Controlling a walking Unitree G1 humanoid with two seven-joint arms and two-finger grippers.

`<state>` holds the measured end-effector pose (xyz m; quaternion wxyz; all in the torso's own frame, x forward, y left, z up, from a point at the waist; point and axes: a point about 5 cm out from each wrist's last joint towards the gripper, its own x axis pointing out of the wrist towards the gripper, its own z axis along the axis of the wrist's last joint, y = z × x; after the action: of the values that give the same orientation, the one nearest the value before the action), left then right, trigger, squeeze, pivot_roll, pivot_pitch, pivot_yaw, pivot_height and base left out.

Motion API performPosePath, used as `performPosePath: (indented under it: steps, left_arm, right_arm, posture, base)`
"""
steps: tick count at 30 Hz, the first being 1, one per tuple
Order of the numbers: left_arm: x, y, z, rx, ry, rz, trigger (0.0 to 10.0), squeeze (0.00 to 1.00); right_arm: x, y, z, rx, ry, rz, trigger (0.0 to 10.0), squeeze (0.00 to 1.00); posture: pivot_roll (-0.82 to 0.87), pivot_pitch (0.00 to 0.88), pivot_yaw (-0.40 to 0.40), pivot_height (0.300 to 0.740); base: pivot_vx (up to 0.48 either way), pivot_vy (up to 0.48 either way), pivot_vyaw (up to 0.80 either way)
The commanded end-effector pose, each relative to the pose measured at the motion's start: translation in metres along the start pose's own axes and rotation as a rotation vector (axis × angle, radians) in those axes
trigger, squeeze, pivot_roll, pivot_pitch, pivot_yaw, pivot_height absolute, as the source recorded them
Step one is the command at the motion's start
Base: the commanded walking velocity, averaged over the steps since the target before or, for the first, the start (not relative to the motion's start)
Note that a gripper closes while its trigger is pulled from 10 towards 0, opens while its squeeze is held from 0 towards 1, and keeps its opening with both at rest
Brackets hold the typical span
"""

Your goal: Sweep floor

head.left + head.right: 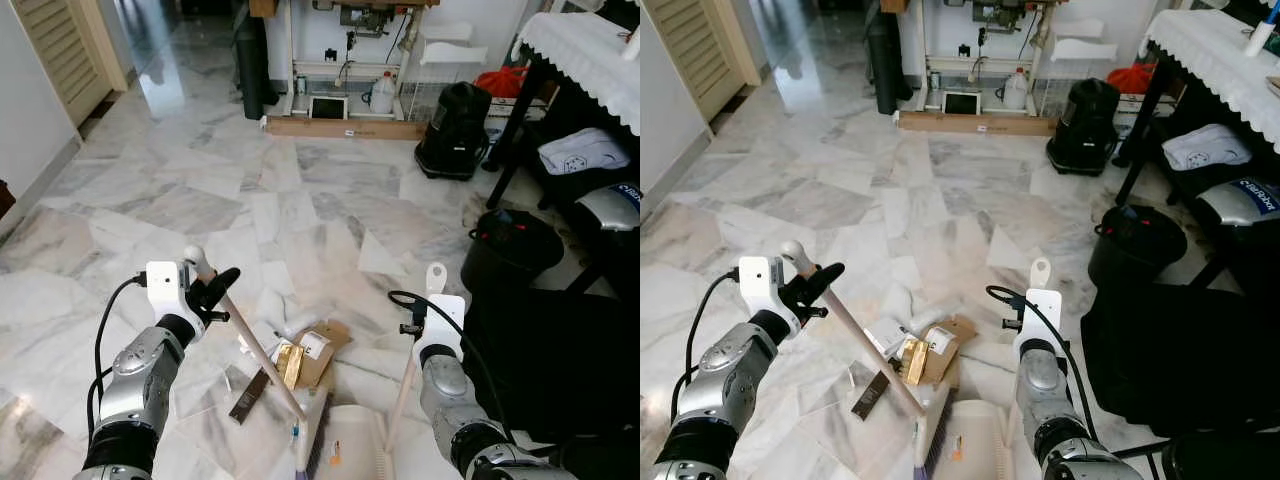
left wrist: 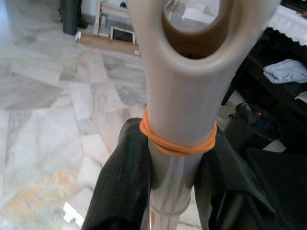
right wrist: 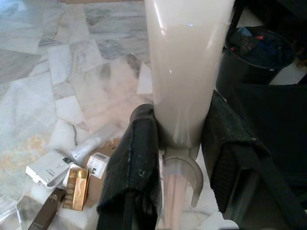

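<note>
My left gripper (image 1: pixel 215 293) is shut on the top of a broom handle (image 1: pixel 250 340), just below an orange rubber band (image 2: pixel 177 143). The broom head (image 1: pixel 312 440) rests on the marble floor beside the litter. My right gripper (image 1: pixel 425 325) is shut on the pale upright handle (image 1: pixel 403 390) of a cream dustpan (image 1: pixel 355 450) standing on the floor in front of me. Litter lies between them: flattened cardboard (image 1: pixel 322 350), a gold packet (image 1: pixel 290 365), a dark strip (image 1: pixel 248 397) and a white box (image 3: pixel 48 167).
A black bin (image 1: pixel 512 250) stands to my right beside a dark fabric mass (image 1: pixel 550 360). A black vacuum (image 1: pixel 455 130) and a table with a white lace cloth (image 1: pixel 590 55) are at the back right. A long cardboard box (image 1: pixel 345 127) lies under shelving.
</note>
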<state>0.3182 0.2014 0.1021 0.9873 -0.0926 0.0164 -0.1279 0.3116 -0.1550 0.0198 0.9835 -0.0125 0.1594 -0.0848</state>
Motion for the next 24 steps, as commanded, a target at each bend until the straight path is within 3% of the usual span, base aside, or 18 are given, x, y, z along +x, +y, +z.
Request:
performPosePath:
  steps: [1,9,14,24]
  left_arm:
    - [0.003,-0.003,0.020,0.059,-0.079,-0.018,10.0,0.00]
    - [0.000,0.000,0.028,0.158,-0.091,-0.002,10.0,0.00]
    - [-0.002,0.002,0.018,0.234,-0.035,0.004,10.0,0.00]
    - [-0.007,-0.004,-0.006,0.331,0.093,-0.050,10.0,0.00]
  right_arm:
    - [-0.002,-0.002,-0.008,-0.009,0.039,-0.006,10.0,0.00]
    - [-0.003,-0.008,-0.008,-0.029,0.028,-0.062,10.0,0.00]
    - [-0.001,-0.016,-0.004,-0.047,0.000,-0.120,10.0,0.00]
    - [0.000,-0.018,-0.001,-0.057,-0.013,-0.136,10.0,0.00]
  posture:
    - [0.07,0.078,-0.036,0.740]
    - [0.07,0.082,-0.035,0.740]
    - [0.07,0.085,-0.034,0.740]
    - [0.06,0.095,-0.036,0.740]
  base:
    - [0.000,0.000,0.00]
    - [0.000,0.000,0.00]
    - [0.000,0.000,0.00]
    - [0.000,0.000,0.00]
